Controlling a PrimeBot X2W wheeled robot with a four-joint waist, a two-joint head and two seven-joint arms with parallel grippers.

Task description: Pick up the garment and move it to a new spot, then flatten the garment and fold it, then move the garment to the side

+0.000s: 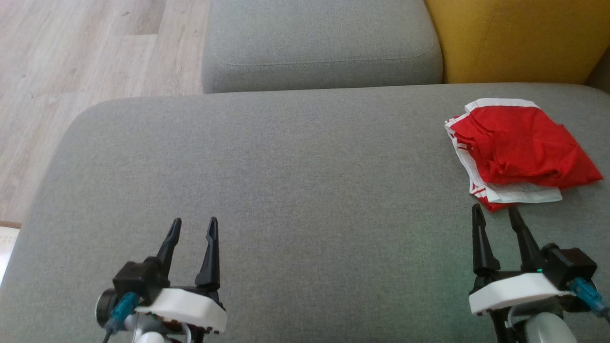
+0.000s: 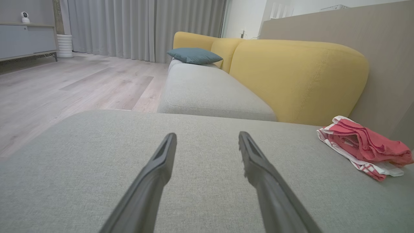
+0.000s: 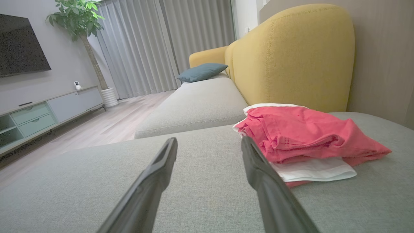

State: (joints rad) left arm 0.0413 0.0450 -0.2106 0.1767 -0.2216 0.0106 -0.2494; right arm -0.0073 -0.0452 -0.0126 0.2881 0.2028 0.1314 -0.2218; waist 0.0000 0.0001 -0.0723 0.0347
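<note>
The garment (image 1: 519, 150) is a red piece with white striped trim, lying in a folded bundle at the far right of the grey sofa seat (image 1: 295, 181). My right gripper (image 1: 495, 214) stands open just in front of its near edge, with nothing between the fingers. In the right wrist view the garment (image 3: 304, 136) lies close ahead and to the right of that gripper (image 3: 208, 144). My left gripper (image 1: 194, 227) is open over bare cushion at the lower left, far from the garment (image 2: 365, 147), which lies off to the right of that gripper (image 2: 207, 139) in the left wrist view.
A second grey seat cushion (image 1: 319, 43) lies beyond, with a yellow backrest (image 1: 519, 38) behind the garment. Wooden floor (image 1: 71, 71) drops away at the left. A blue pillow (image 2: 194, 55) rests at the sofa's far end. A TV cabinet (image 3: 42, 113) and a plant (image 3: 81, 19) stand across the room.
</note>
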